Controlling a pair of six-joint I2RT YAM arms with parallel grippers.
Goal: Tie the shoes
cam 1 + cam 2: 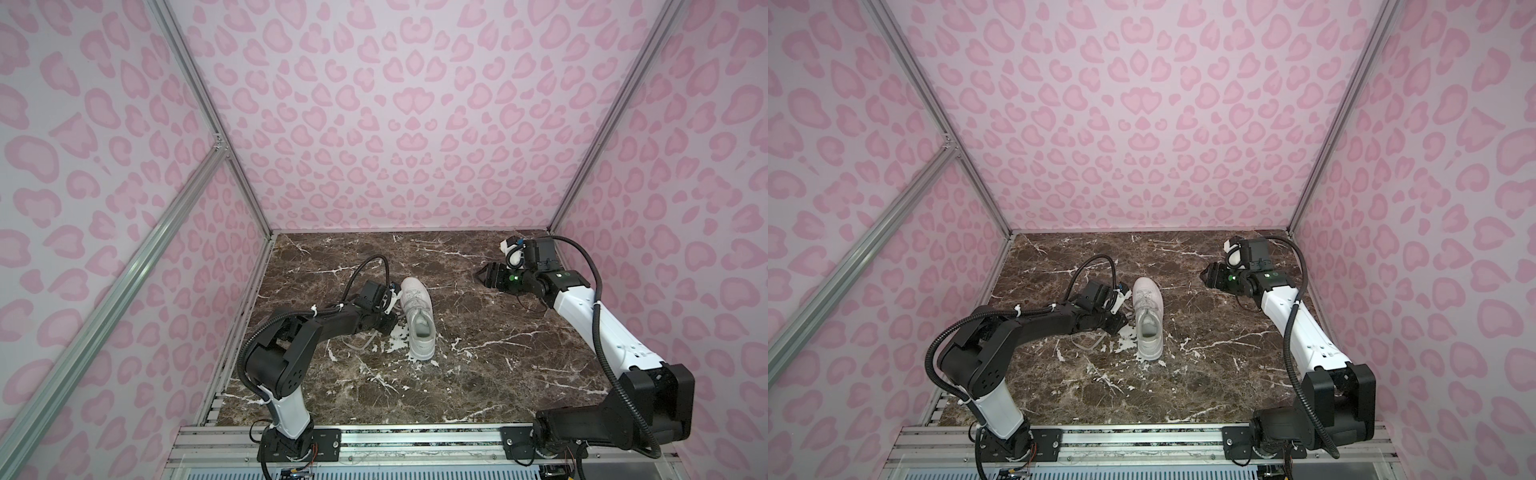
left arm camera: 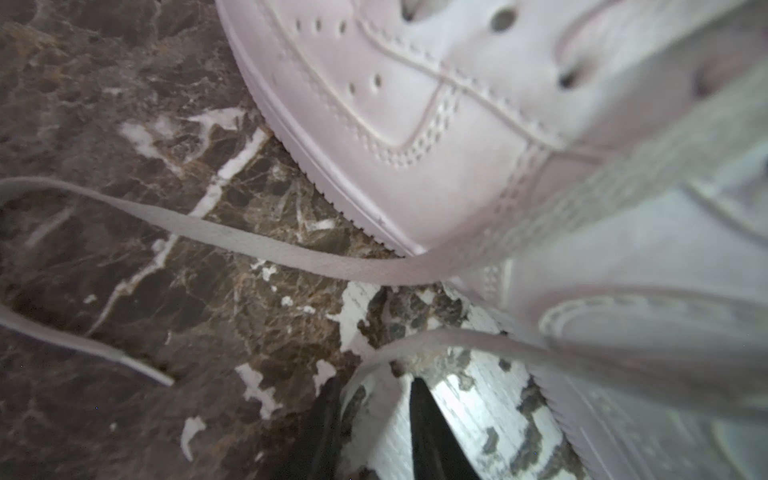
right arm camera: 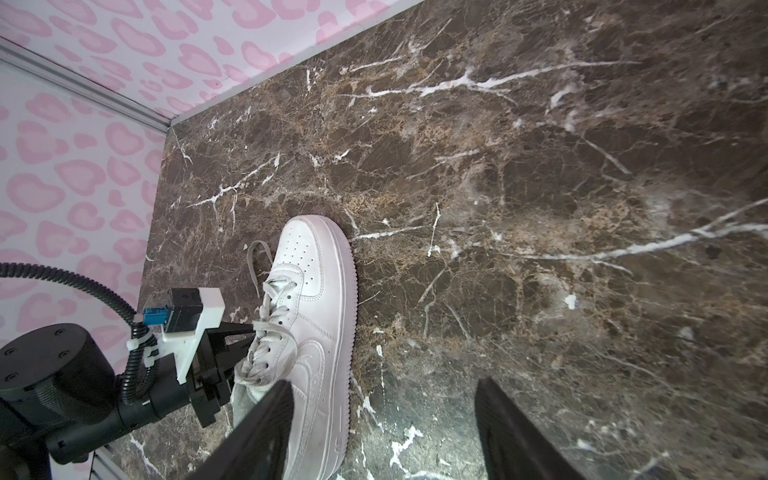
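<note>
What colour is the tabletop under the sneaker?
The tabletop is dark brown marble with white veins, clearest in the right wrist view.

You won't find any readable words, numbers or labels here; the only sign is a stitched swoosh-shaped outline (image 3: pixel 311 365) on the side of the white sneaker (image 3: pixel 320 299), bearing no lettering

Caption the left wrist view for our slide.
Left gripper, jaws apart, beside the white sneaker, a loose lace trailing across the marble table.

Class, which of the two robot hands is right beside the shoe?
The left hand, low beside the shoe among its loose laces; the right hand hangs well away, towards the back right corner.
</note>
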